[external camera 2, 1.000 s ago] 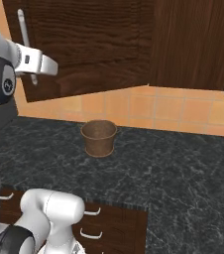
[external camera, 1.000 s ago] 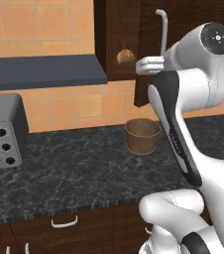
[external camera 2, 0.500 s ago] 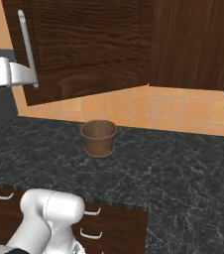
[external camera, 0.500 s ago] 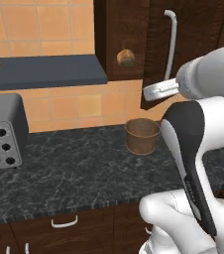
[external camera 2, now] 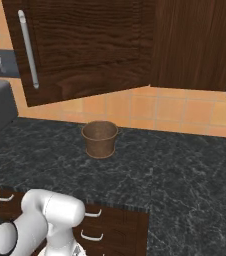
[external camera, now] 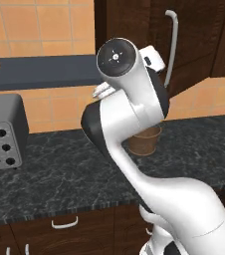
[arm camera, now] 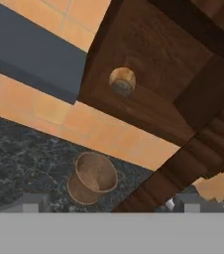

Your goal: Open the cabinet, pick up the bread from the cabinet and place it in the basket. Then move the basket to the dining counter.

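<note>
The two-finger gripper (arm camera: pixel 109 203) is standing wide, its dark tips (arm camera: pixel 32 202) far apart and holding nothing. It is looking up and in at the tall dark brown wood-grain cabinet (arm camera: pixel 148 59), whose door (external camera 2: pixel 85 45) is hanging open above the small round brown woven basket (external camera 2: pixel 100 139).

The task's thing, a small round tan bread roll (arm camera: pixel 122 81), is sitting on the cabinet floor near its front edge, above the basket and somewhat to its side.

**Risks, as I am judging them**
- The open door is swinging out above the basket, close to the line of approach. A wide reach is likely risking a knock of hand or forearm on the door edge, pushing it back toward the bread.
- The roll is round and lying near the lip. A tip arriving off-centre is likely nudging it deeper in, or rolling it off the ledge onto the black-grey speckled granite counter (external camera 2: pixel 175 165) beside the basket.
- A low approach is risking a bump on the cabinet's underside above the basket.
- The basket is looking light and narrow at the base, so a careless drop or a brush from the arm could be tipping it.

**Counts**
- One basket, empty.
- One bread roll.
- One open door with one long curved silver bar handle (external camera 2: pixel 28 49).
- One grey toaster oven (external camera: pixel 0 132), well to the side of the basket.
</note>
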